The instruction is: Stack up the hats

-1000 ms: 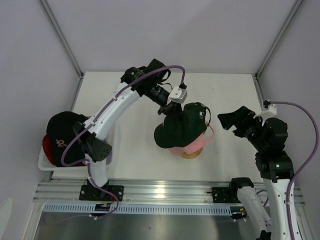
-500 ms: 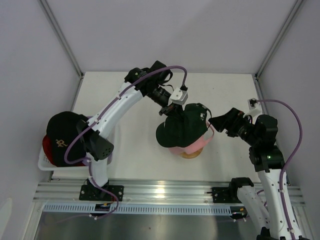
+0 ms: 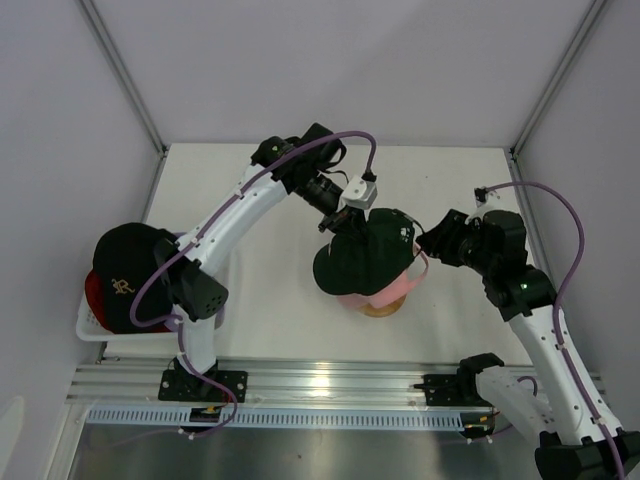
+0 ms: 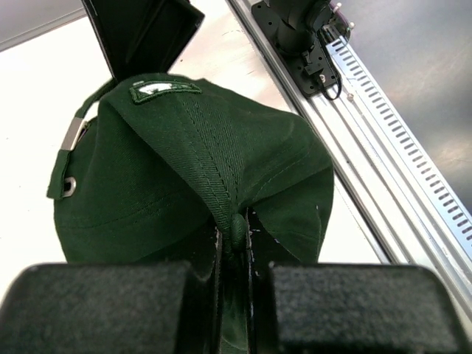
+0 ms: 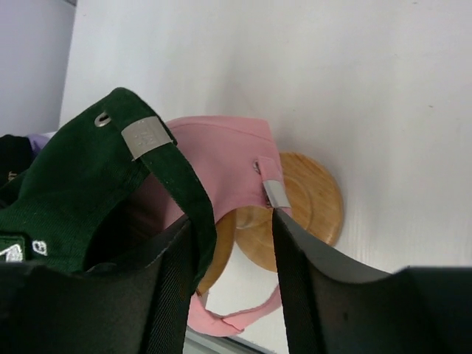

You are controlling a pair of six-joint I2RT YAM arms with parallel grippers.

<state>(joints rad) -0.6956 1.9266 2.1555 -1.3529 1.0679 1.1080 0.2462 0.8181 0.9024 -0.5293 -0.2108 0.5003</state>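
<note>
At the desk's [image 3: 270, 290] left edge, close to my bases, a black cap [image 3: 125, 260] and a red cap [image 3: 95, 290] sit in a white basket [image 3: 85, 325]. Toward the middle of the near edge a pink cap [image 5: 221, 147] rests on a wooden stand [image 5: 310, 199]. The green cap [image 4: 192, 162] hangs over the pink one with its crown clenched in my left claw [image 4: 234, 243], while my right claw [image 5: 232, 221] stands parted around its back strap, which touches one finger only.

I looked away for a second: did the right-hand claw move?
Yes. The right gripper swung left, away from the table's right edge, up to the dark green cap.
</note>
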